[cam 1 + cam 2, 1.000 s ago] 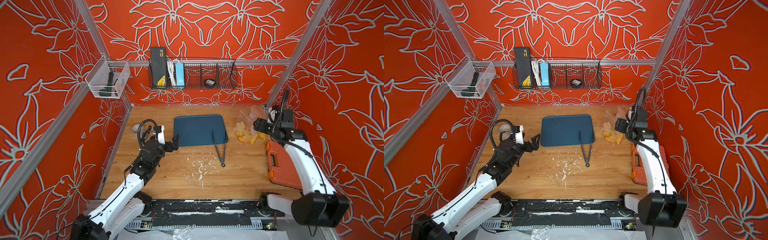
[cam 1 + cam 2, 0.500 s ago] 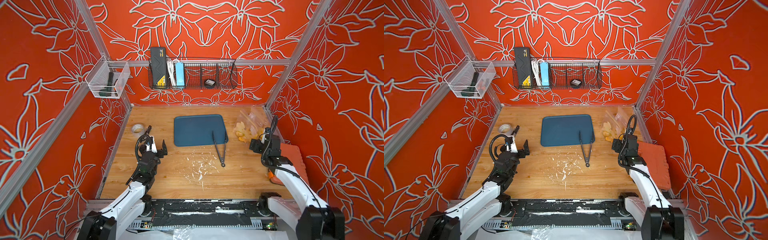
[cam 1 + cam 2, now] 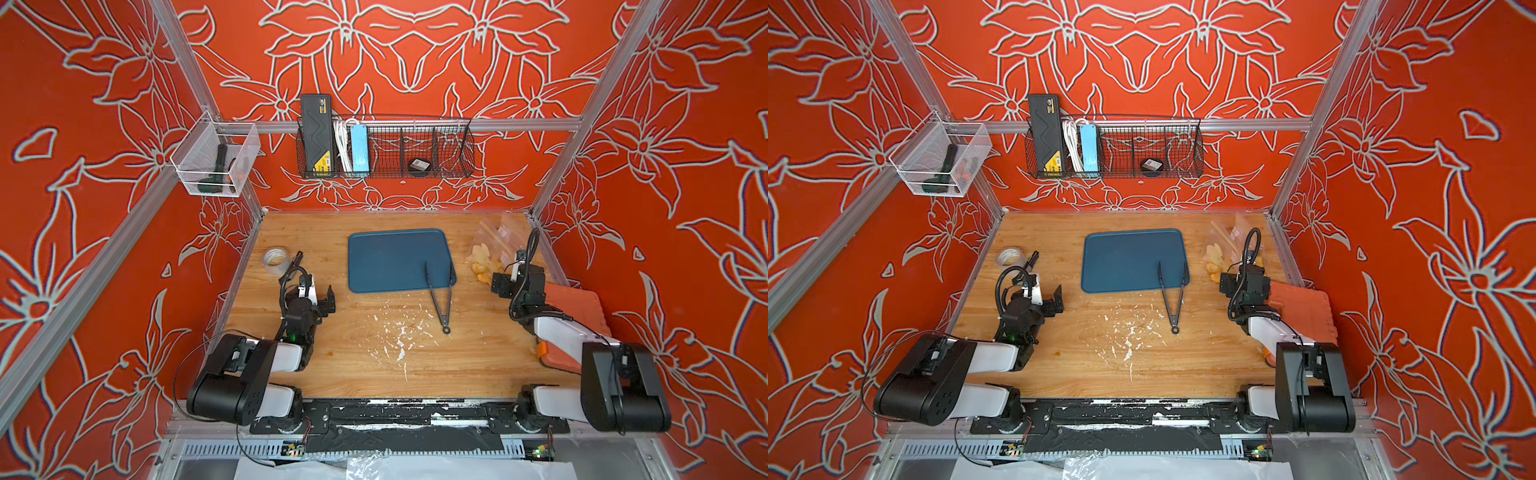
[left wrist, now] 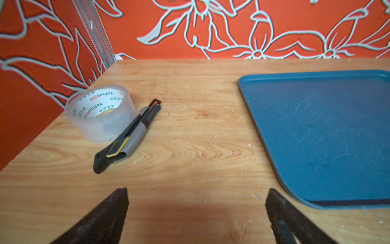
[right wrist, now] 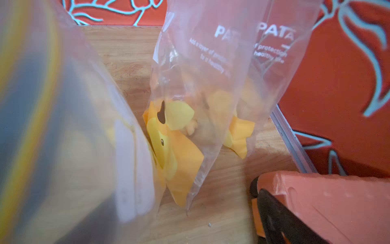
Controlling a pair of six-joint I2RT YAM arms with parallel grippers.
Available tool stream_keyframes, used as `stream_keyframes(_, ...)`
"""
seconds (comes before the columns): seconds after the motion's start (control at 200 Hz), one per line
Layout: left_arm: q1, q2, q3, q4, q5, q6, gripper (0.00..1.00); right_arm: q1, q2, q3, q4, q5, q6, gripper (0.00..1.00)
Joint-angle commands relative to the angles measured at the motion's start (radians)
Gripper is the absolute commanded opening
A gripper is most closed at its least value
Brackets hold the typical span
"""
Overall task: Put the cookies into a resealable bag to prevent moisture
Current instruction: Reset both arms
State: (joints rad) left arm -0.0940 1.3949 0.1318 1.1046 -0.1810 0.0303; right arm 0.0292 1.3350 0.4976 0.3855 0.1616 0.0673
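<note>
While the left gripper (image 4: 197,190) and right gripper (image 3: 516,277) stood spread and empty, the cookies (image 5: 191,129) lay inside the clear resealable bag (image 5: 211,63) at the table's (image 3: 374,365) 2 o'clock, where any unpressed seal could admit moisture.

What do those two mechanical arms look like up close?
The left arm and right arm are chunky black joints joined by smooth white links, with thin black cables looping alongside. A small green light glows on the left one. The left tool and right tool are black, with dark, tapered fingers.
</note>
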Motion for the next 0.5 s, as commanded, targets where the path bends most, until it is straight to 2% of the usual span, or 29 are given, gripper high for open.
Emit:
stream_keyframes(0.0,0.013,0.015,-0.047,0.186,0.084,0.011,1.00,-0.002,0.034,-0.059,0.187,-0.037,-0.049,0.99)
stream_keyframes(0.03,0.015,-0.003,-0.032,0.121,0.098,0.011,1.00,-0.002,0.049,-0.089,0.246,-0.037,-0.050,0.99)
stream_keyframes(0.085,0.017,0.028,-0.038,0.183,0.094,0.007,1.00,-0.002,0.052,-0.129,0.313,-0.054,-0.057,0.99)
stream_keyframes(0.145,0.021,0.011,-0.002,0.084,0.067,-0.012,1.00,-0.001,0.066,-0.152,0.365,-0.061,-0.062,0.99)
stream_keyframes(0.175,0.029,0.019,-0.010,0.113,0.073,-0.017,1.00,-0.001,0.078,-0.157,0.389,-0.062,-0.063,0.99)
stream_keyframes(0.235,0.031,0.016,-0.011,0.108,0.070,-0.019,1.00,0.000,0.064,-0.147,0.345,-0.062,-0.063,0.99)
stream_keyframes(0.495,0.031,0.016,-0.009,0.109,0.072,-0.018,1.00,0.001,0.066,-0.156,0.369,-0.063,-0.067,0.99)
